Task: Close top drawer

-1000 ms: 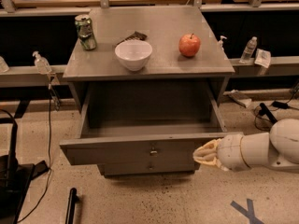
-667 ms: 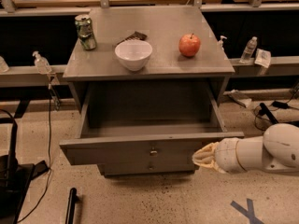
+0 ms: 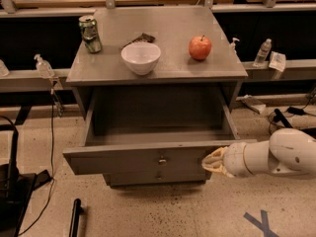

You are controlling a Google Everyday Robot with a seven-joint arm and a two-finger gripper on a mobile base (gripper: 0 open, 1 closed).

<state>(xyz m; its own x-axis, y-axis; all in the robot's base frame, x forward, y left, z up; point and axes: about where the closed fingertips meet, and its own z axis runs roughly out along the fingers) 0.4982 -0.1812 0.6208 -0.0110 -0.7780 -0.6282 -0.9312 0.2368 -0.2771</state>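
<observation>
Top drawer: the top drawer (image 3: 118,161) is standing pulled well out of the grey cabinet (image 3: 163,23), its front hanging out over the floor, with its small knob (image 3: 162,159) at centre.
Gripper: the gripper (image 3: 213,162) is sitting at the right part of the drawer front, right of the knob and looking to be touching the panel; from here I cannot tell whether it is open or closed, and I am seeing nothing held in it.
Arm: the white arm (image 3: 281,154) is reaching in from the right, low over the floor.
On the cabinet top: a can (image 3: 90,33) is standing at the back left, a white bowl (image 3: 141,58) near the front edge, a dark packet (image 3: 140,38) just behind it, and an apple (image 3: 200,47) to the right.
Below: a shorter drawer (image 3: 158,176) is showing under the open front.
Sides: a pump bottle (image 3: 43,66) is resting on the left rail and a water bottle (image 3: 262,52) on the right one.
Floor: a black bar (image 3: 75,217) is lying front left, a blue X mark (image 3: 261,223) front right, and cables (image 3: 284,118) are trailing behind the arm.
Room: open floor is lying in front of the drawer.
</observation>
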